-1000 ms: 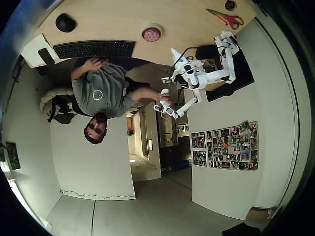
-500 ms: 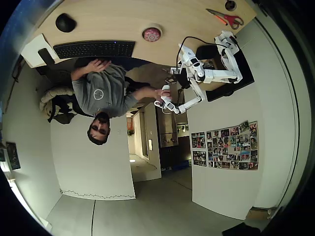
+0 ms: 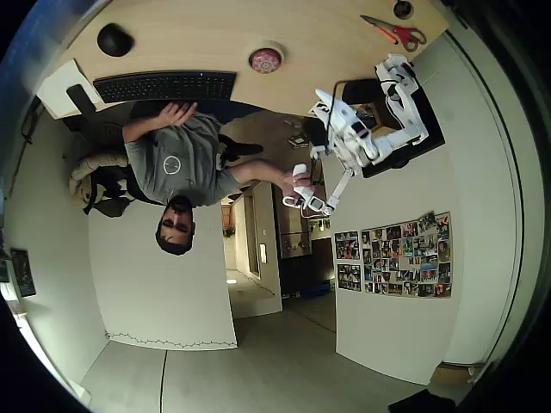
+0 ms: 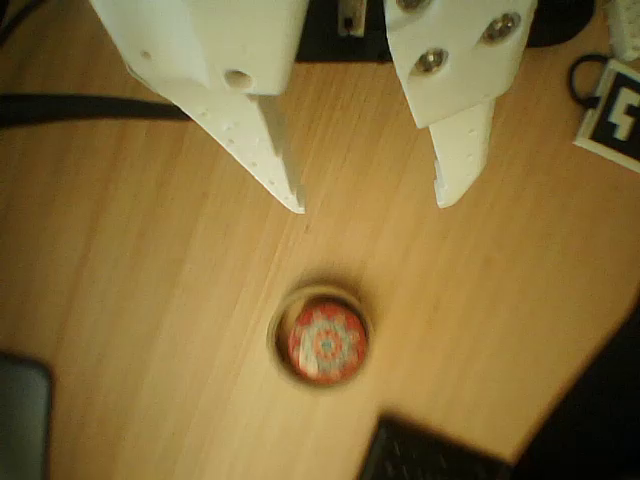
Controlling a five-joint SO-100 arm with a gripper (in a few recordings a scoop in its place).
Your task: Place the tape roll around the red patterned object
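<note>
Wooden tabletop (image 4: 130,300) all around, warm light-brown grain, and the hand (image 4: 370,205) hangs over it with both white fingers spread apart and nothing between them, so it's fully let go. Makes sense to me, because right below the fingertips in the wrist view the tape roll (image 4: 283,352) already sits flat on the wood with the red patterned object (image 4: 326,344) inside its open centre, the pale ring showing on every side of the red dome. The ring looks only a bit wider than the dome, so my guess is it had to be lowered pretty squarely to slip over. From overhead you get the same thing: tape roll (image 3: 277,50) ringing the red patterned object (image 3: 265,60) near the middle of the tabletop (image 3: 215,34), while the hand (image 3: 320,96) is up and well apart from it. There's also a black keyboard (image 3: 164,85) close by the ring, a black mouse (image 3: 114,40) off to the left in that view, and red-handled scissors (image 3: 396,32) to the right, those last two not near the ring. I'd call the placing done; only backing away is left.
</note>
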